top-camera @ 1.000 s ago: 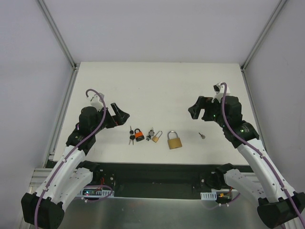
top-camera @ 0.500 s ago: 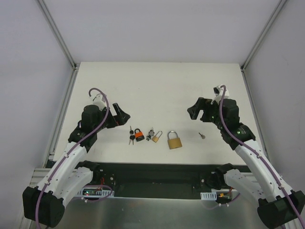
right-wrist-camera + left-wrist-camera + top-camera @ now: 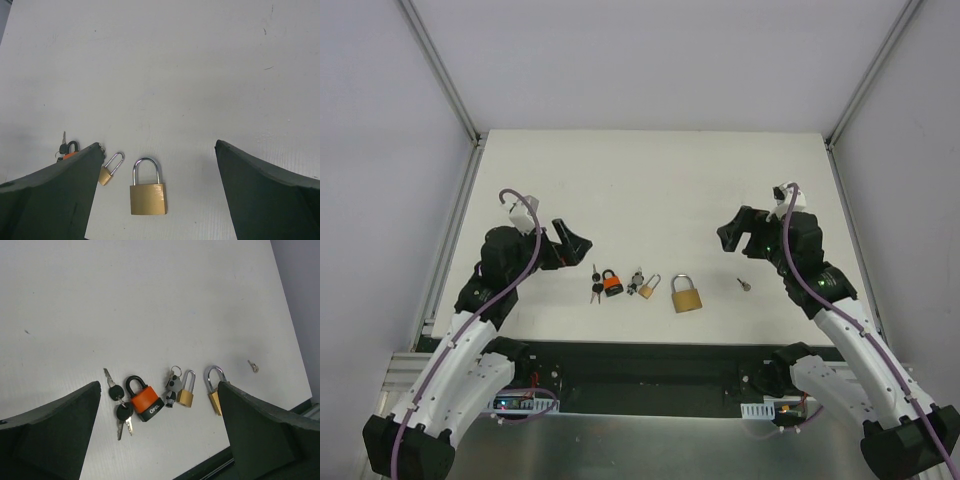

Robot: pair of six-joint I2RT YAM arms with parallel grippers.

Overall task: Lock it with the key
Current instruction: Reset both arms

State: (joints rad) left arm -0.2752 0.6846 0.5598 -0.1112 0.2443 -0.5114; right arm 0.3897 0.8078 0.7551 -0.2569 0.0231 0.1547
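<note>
The big brass padlock (image 3: 686, 297) lies flat near the front edge of the surface (image 3: 650, 180), its bow pointing away from the arms. A small loose key (image 3: 744, 285) lies by itself just to its right. To its left is a small brass padlock (image 3: 648, 289) with a bunch of keys (image 3: 636, 280), then an orange padlock (image 3: 611, 283) and two black-headed keys (image 3: 596, 288).

The key looks thin, stiff and light, and it lies flush on the surface. I'd expect it to skid or flip if it's pinched carelessly, so the broader head is the place to take it, leaving the blade free. The big padlock should be heavy for its size, rigid and smooth. Its flat body sides are the natural hold, with the keyhole end left clear. I can't tell whether its bow is latched.

Compared with a second ago, nothing lying there has moved. The left end effector (image 3: 572, 245), off to the padlock's left, and the right end effector (image 3: 738, 236), up to its right, have only shifted a little in the air. Both stand wide apart and hold nothing.
</note>
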